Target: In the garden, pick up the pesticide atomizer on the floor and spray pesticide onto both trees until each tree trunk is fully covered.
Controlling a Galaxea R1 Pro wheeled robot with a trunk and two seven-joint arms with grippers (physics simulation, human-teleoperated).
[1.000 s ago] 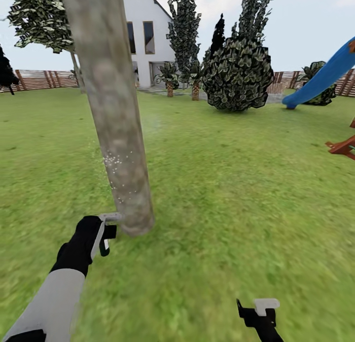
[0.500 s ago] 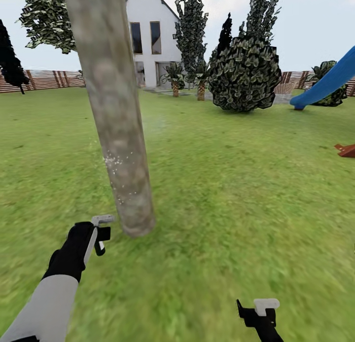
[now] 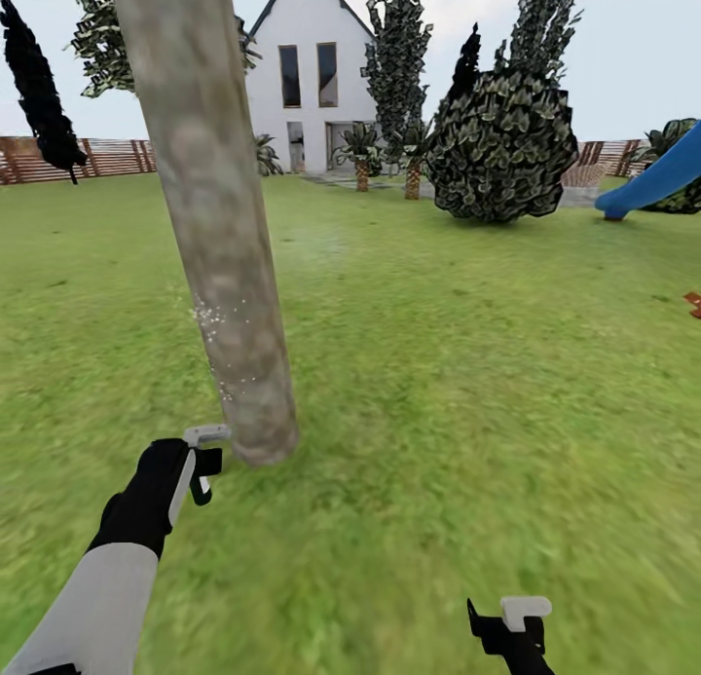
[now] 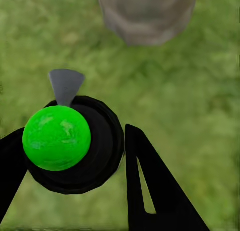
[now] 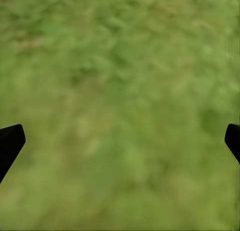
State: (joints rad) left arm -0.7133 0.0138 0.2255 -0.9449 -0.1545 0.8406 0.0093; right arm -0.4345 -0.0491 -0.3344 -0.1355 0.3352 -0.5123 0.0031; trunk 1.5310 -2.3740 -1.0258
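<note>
Between the left gripper's (image 4: 75, 156) two black fingers (image 4: 155, 191) sits the pesticide atomizer (image 4: 70, 141), its bright green ball and black round body clamped from both sides, a grey nozzle pointing away toward the base of the tree trunk (image 4: 147, 16). No label or writing can be read on it. From the head, the left gripper (image 3: 200, 461) hangs low at the near left, just beside the foot of the thick pale grey-beige tree trunk (image 3: 209, 217), whose mottled bark carries a patch of small white specks on its left side partway up. At the near right the right gripper (image 3: 514, 624) hovers over bare grass, well apart from the trunk; its wrist camera shows the two black fingertips (image 5: 10, 143) spread wide with nothing between them. The lawn (image 3: 467, 363) is blurry green and stretches far to a brown slatted fence (image 3: 107, 157), a white house (image 3: 312, 81), dark leafy trees (image 3: 501, 139) and, far right, a blue slide (image 3: 657, 180).
</note>
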